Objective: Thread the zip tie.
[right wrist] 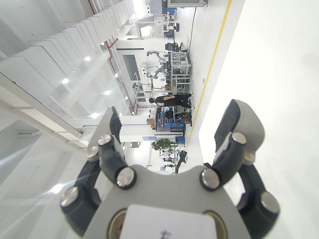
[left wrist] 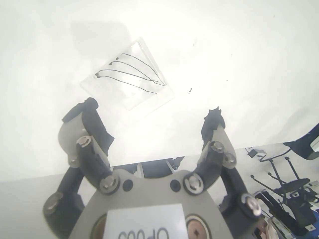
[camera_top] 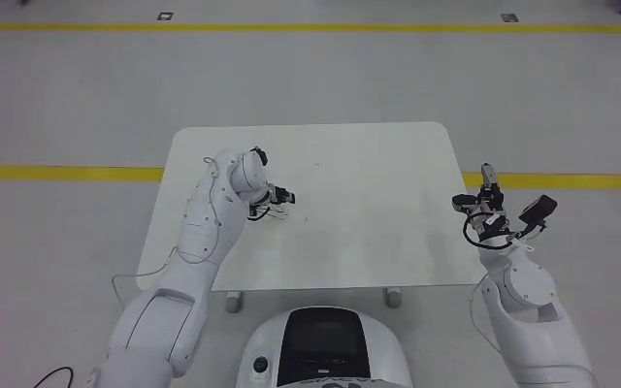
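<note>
Several thin black zip ties (left wrist: 129, 74) lie side by side on a clear flat tray (left wrist: 129, 95) on the white table (camera_top: 369, 204); in the top view they show as faint dark lines (camera_top: 277, 217). My left gripper (left wrist: 152, 110) hangs open just above the table, a short way from the tray, with nothing between its fingers. In the top view it sits over the table's left part (camera_top: 282, 197). My right gripper (right wrist: 172, 120) is open and empty, held off the table's right edge (camera_top: 488, 189) and pointing into the room.
Small dark specks (left wrist: 190, 90) dot the table near the tray. The table's rounded right edge (right wrist: 214, 100) runs past my right gripper. A yellow floor line (camera_top: 87, 173) passes behind the table.
</note>
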`<action>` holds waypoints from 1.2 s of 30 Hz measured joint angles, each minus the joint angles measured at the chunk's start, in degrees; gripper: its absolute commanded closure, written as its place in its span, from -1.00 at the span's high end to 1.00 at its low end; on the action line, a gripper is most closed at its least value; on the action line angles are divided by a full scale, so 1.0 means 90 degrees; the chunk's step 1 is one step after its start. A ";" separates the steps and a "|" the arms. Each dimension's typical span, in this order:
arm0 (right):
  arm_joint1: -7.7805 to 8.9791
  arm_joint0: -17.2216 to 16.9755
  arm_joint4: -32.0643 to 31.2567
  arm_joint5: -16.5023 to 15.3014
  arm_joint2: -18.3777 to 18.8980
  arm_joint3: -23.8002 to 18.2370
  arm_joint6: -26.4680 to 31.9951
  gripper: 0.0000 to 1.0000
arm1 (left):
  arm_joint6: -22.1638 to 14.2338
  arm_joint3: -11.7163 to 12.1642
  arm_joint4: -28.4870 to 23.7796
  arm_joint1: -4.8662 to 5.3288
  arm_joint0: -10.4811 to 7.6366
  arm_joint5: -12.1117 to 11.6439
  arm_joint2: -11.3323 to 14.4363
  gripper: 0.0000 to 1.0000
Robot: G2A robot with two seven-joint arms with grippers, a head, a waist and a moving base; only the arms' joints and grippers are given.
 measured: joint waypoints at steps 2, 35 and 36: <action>0.0000 0.0000 0.0000 0.0000 0.0000 0.0000 0.0000 1.00 | 0.0070 0.0077 -0.0047 0.0000 -0.0025 0.0011 0.0036 0.06; 0.0000 0.0000 0.0000 0.0000 0.0000 0.0000 0.0000 1.00 | 0.0601 0.1315 -0.0472 -0.0018 -0.0522 0.0090 0.0617 -1.00; 0.0000 0.0000 0.0000 0.0000 0.0000 0.0000 0.0000 1.00 | 0.0612 0.1356 -0.0471 -0.0016 -0.0531 0.0090 0.0599 -1.00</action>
